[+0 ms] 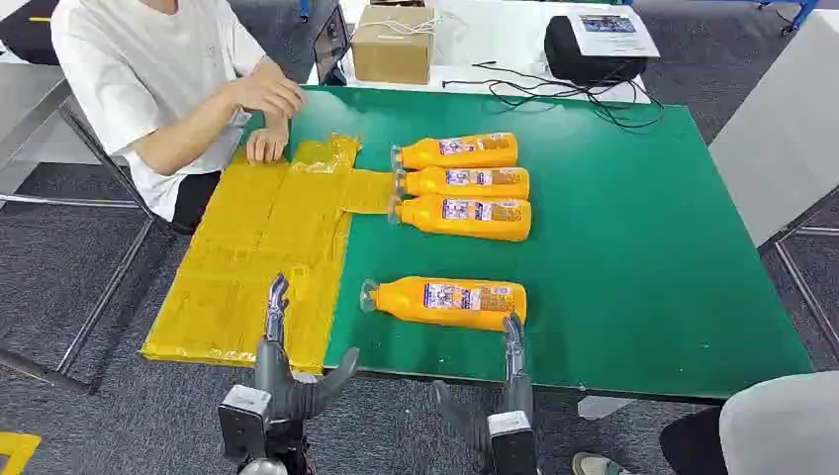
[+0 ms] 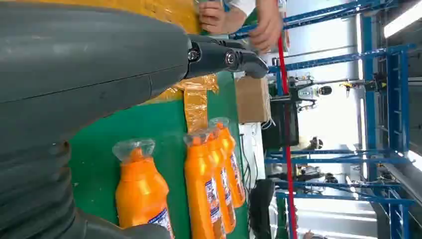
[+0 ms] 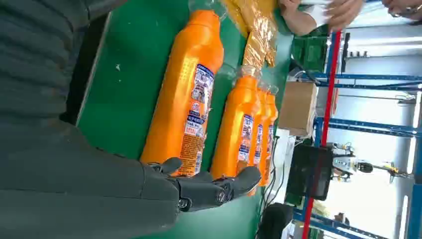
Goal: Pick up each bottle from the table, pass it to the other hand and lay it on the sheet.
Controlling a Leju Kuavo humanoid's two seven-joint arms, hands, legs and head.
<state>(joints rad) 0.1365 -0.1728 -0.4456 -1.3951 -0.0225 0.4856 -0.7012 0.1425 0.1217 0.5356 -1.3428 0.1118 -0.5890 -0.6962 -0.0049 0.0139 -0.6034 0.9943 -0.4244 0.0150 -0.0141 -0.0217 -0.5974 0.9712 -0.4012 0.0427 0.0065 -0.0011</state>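
a green table (image 1: 643,247) carries four orange bottles, all lying on their sides with caps toward the yellow sheet (image 1: 257,257). three of them lie side by side as a row (image 1: 463,184), touching or nearly so, their caps at a narrow strip of the sheet that reaches out toward them. the fourth, the near bottle (image 1: 445,302), lies alone closer to the robot, apart from the row and just beside the sheet's edge, not on it. the sheet covers the table's left part and hangs a little past the near edge. the left hand (image 1: 282,371) hovers at the near edge of the table over the sheet's corner, holding nothing, one finger stretched forward and the thumb stuck out to the side; in the left wrist view its dark fingers (image 2: 224,57) reach out straight with nothing between them. the right hand (image 1: 510,381) sits at the near table edge just behind the near bottle's base, fingers extended and apart, gripping nothing; in the right wrist view its fingertips (image 3: 239,181) lie close to the bottle's bottom end, and whether they touch it cannot be told. at the far left a person (image 1: 148,69) in a white shirt leans in, one hand resting on the far end of the sheet, the other raised above it. behind the table stand a cardboard box (image 1: 394,42) and a black case (image 1: 584,49) with cables trailing onto the green top.
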